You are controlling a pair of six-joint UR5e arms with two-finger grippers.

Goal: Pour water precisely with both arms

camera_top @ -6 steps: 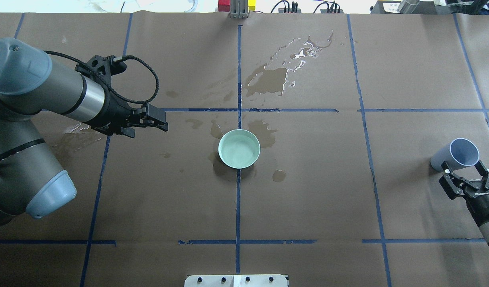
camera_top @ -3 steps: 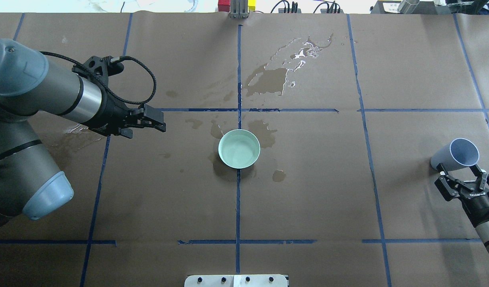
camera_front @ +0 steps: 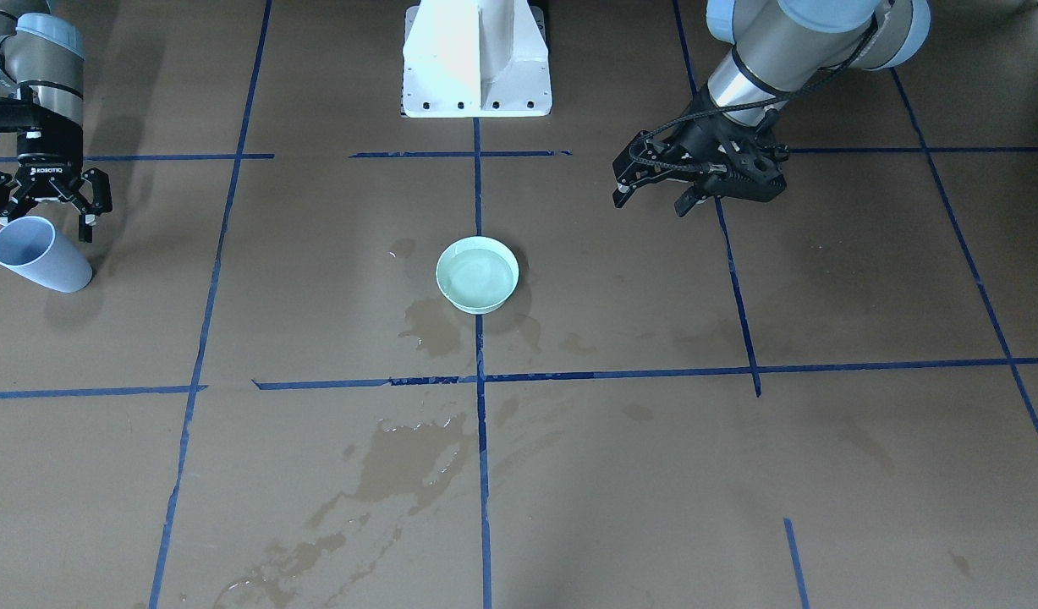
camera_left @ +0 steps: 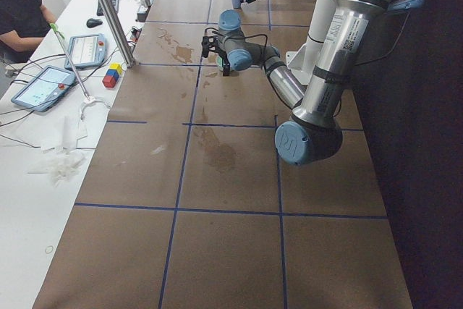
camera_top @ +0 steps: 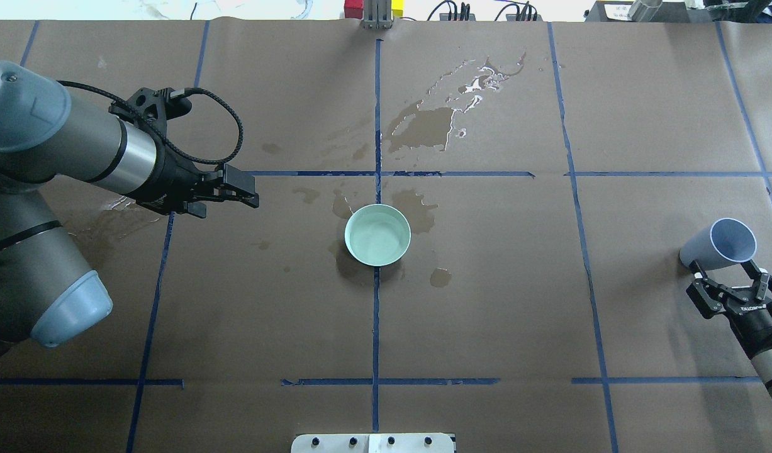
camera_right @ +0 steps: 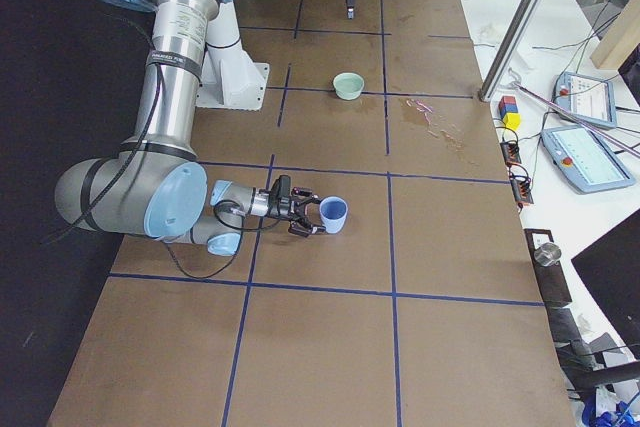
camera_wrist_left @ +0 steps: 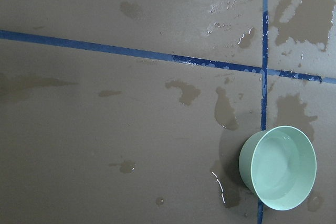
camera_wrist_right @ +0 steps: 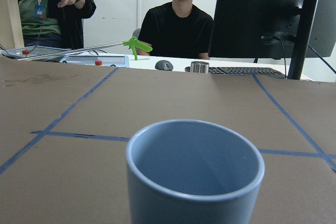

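A mint-green bowl (camera_top: 377,235) stands at the middle of the table with clear water (camera_top: 376,239) in it; it also shows in the left wrist view (camera_wrist_left: 278,167). A blue-grey cup (camera_top: 719,247) stands upright at the far right and looks empty in the right wrist view (camera_wrist_right: 195,174). My right gripper (camera_top: 730,270) is open just behind the cup, its fingertips level with the cup's near side, not closed on it. My left gripper (camera_top: 255,192) is open and empty, above the table well left of the bowl.
Dark wet stains lie around the bowl and toward the far edge (camera_top: 426,129), with another under the left arm (camera_top: 118,211). The white pedestal (camera_front: 476,55) stands at the robot's side. One operator sits and another stands behind a desk (camera_wrist_right: 181,22) with tablets and a monitor.
My left arm has drawn back slightly to the left, away from the bowl. My right gripper has come down a little behind the cup. Bowl and cup have not moved.
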